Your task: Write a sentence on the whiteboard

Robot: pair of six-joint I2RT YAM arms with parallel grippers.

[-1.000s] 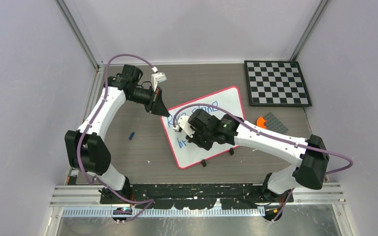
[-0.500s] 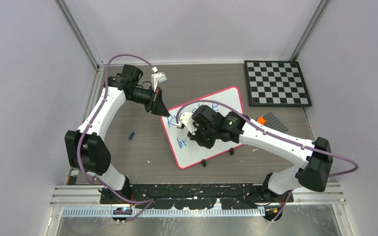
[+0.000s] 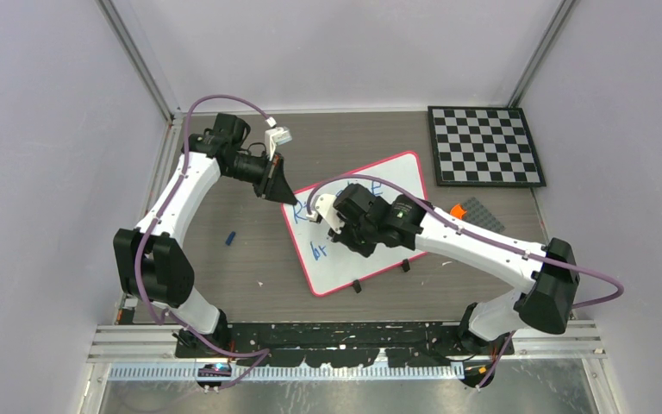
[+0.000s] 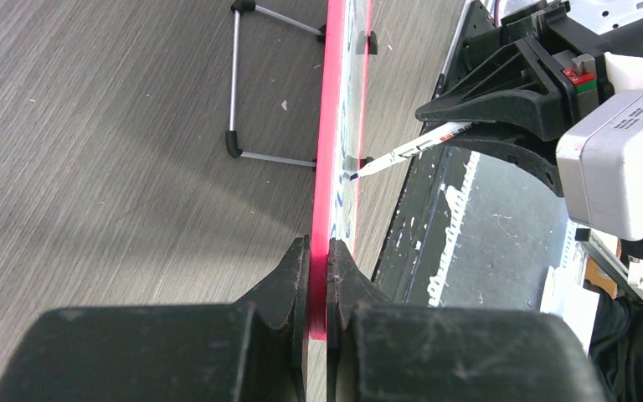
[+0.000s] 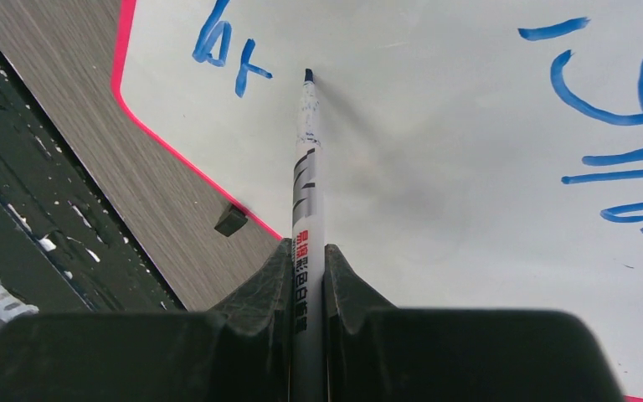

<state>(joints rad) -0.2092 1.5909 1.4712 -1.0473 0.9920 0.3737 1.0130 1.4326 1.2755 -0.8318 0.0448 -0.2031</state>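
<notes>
The whiteboard [image 3: 396,177] lies tilted on the table, white with a red-pink rim. At its left corner my left gripper [image 3: 291,200] is shut on that rim [image 4: 335,126], which shows edge-on in the left wrist view. Over the board's middle, my right gripper [image 3: 338,235] is shut on a white marker [image 5: 308,167]. The marker's blue tip touches the board just right of the blue letters "br" [image 5: 226,50]. More blue strokes of the sentence [image 5: 611,109] sit at the right of the right wrist view. The right arm hides much of the writing from above.
A black-and-white checkerboard [image 3: 485,145] lies at the back right. An orange piece [image 3: 458,211] and a grey studded plate [image 3: 483,216] sit right of the board. A small blue cap [image 3: 232,235] lies on the table to the left. Two black clips [image 3: 356,285] stick out from the board's near edge.
My right gripper has moved the marker up a little. The left gripper and the board have stayed put.
</notes>
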